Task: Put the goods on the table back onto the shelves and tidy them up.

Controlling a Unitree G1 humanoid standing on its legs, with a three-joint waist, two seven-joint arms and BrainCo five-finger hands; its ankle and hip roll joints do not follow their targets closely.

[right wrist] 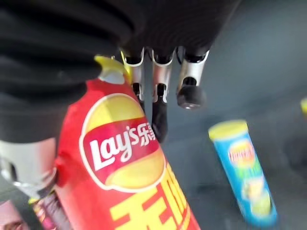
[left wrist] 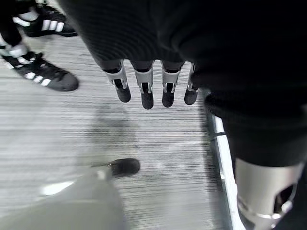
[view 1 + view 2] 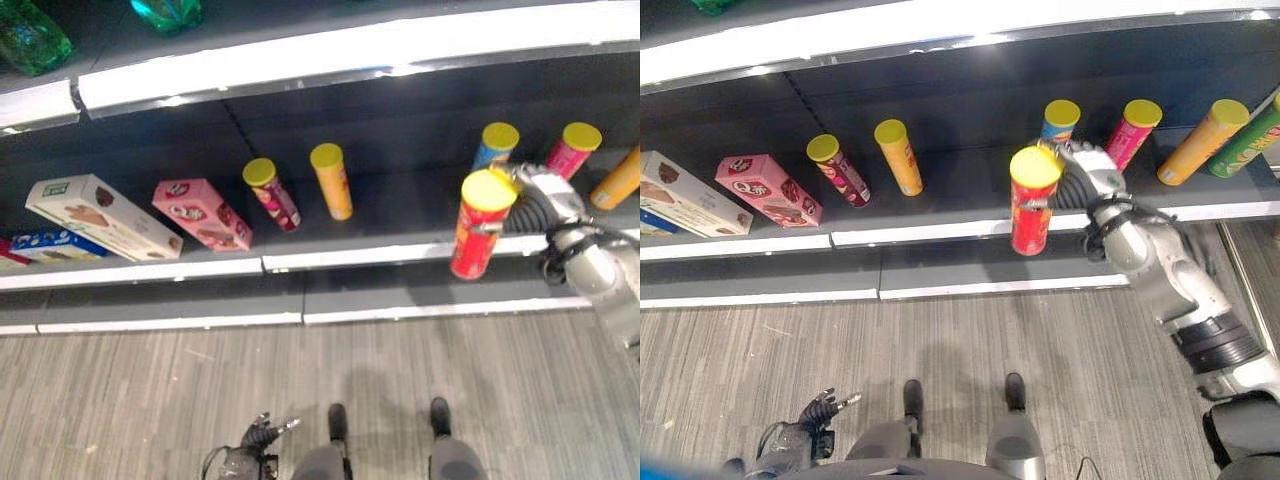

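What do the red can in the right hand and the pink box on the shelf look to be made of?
The red can, gripped by the right hand, looks like a cardboard tube with a glossy printed wrap, which shows a sheen in the right wrist view; its yellow lid looks like plastic. The pink box seems to be printed paperboard, judging by its flat faces and sharp folded edges. Neither can be confirmed by sight.

Chip cans, yellow lids: seven total. On shelf (image 3: 940, 215): dark red can (image 3: 838, 170), yellow can (image 3: 898, 157), blue can (image 3: 1060, 119), pink can (image 3: 1132, 133), orange can (image 3: 1202, 142), green can (image 3: 1250, 137). One red can (image 3: 1032, 202) off shelf, in right hand (image 3: 1087, 178).

Boxes: four. Pink box (image 3: 202, 213), white box (image 3: 102, 216), blue box (image 3: 56, 244), red box (image 3: 10, 252) at edge.

Green bottles, upper shelf: two (image 3: 30, 35) (image 3: 167, 12).
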